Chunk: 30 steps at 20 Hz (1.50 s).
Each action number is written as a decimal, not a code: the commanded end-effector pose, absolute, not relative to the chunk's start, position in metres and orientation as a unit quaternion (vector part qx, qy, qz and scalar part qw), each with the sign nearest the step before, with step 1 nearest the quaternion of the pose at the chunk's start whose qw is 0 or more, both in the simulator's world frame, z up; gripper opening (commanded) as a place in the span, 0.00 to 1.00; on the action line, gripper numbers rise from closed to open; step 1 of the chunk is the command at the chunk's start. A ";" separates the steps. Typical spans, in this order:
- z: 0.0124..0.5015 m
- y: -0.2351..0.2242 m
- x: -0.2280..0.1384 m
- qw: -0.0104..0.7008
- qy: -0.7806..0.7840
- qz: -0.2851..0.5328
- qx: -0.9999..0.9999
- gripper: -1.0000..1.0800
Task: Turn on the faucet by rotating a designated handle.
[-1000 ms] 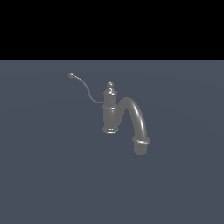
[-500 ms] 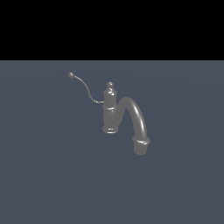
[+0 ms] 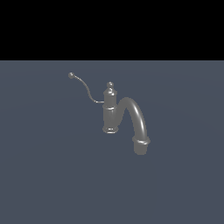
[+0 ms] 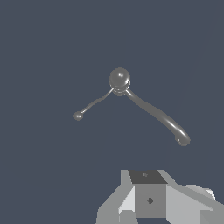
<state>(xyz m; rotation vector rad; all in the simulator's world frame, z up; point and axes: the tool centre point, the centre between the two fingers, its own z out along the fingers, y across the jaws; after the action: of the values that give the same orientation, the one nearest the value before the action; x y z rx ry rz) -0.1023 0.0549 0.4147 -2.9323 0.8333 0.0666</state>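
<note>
So far nothing is done: the faucet (image 3: 112, 109) stands untouched on the floor, its handle (image 3: 84, 87) reaching toward ten o'clock; my gripper (image 4: 148, 199) hangs overhead, well apart; open or shut, I cannot tell.

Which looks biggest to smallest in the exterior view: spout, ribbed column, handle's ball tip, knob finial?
1. Spout, thick arch.
2. Ribbed column.
3. Knob finial and the handle's ball tip: both tiny and alike, so I won't rank them.
</note>
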 end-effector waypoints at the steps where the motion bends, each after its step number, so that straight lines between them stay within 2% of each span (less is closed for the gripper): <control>1: 0.404 0.060 -0.090 0.045 0.302 0.024 -0.952 0.00; 18: 0.319 0.100 -0.017 0.023 0.487 0.023 -0.873 0.00; 30: 0.261 0.124 0.016 0.005 0.585 0.007 -0.811 0.00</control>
<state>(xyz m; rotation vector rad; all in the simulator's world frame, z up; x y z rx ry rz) 0.0129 0.1221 0.2663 -2.5592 1.7989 0.0308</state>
